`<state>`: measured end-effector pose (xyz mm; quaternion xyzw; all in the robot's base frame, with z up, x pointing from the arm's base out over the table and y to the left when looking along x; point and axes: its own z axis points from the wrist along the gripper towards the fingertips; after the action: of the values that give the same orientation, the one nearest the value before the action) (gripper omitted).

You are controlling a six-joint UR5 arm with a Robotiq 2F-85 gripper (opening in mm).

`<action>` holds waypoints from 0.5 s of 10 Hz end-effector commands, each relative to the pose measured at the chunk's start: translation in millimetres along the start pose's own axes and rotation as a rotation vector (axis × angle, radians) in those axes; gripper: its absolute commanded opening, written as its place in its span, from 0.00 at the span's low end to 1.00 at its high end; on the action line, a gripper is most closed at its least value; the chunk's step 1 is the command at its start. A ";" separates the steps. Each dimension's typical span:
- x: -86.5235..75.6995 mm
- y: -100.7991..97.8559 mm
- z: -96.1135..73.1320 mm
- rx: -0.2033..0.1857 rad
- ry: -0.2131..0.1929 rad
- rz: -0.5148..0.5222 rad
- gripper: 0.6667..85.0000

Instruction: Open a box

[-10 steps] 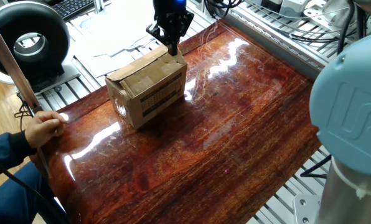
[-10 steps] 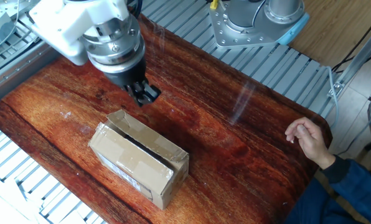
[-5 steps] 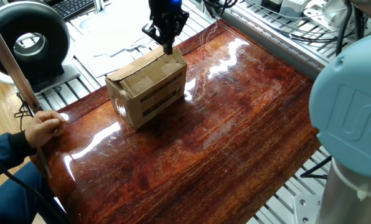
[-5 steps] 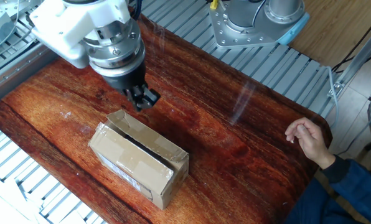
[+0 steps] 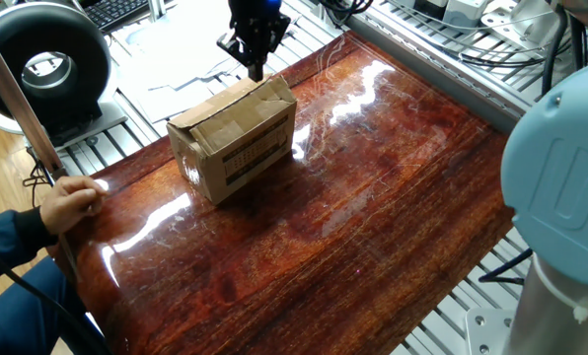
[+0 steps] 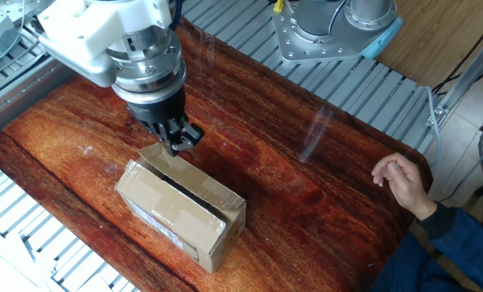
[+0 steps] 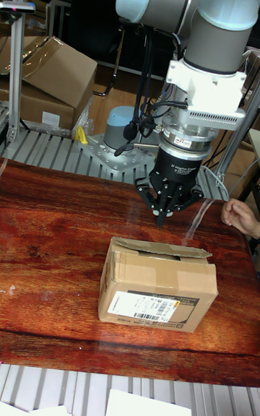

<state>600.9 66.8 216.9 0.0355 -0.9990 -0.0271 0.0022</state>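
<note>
Over the last second the black two-finger end effector (image 5: 254,61) has been carried along the far long side of the small brown corrugated cardboard box (image 5: 235,137), away from the corner where it had been set against the raised flap edge. In the one fixed view it is now seen just beyond and above the far top edge, nearer the middle of that side. In the other fixed view, the tips (image 6: 177,143) are seen directly over the lifted far flap. The box itself has not been shifted; it is placed as before toward the far part of the glossy reddish-brown wooden surface (image 5: 373,197), label side turned toward the tall fixed view (image 7: 158,285).

It is judged that the opening has barely been begun: the far flap is tilted up and a dark slot is shown beneath it, but the top flaps are otherwise laid across the box. A fresh position along the flap edge appears to be sought.

The fingers are brought close together, with little or no gap visible between the tips, and nothing is held. Whether the flap is touched by the tips cannot be told; in the tall fixed view a small space is seen between them and the box top.
</note>
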 end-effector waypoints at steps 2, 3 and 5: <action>11.3 -1.8 -1.5 0.005 0.043 -0.031 0.00; -1.3 1.9 1.1 0.015 0.044 -0.041 0.00; -30.5 21.1 13.2 0.033 0.052 -0.051 0.00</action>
<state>609.8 73.0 212.1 0.0535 -0.9982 -0.0137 0.0214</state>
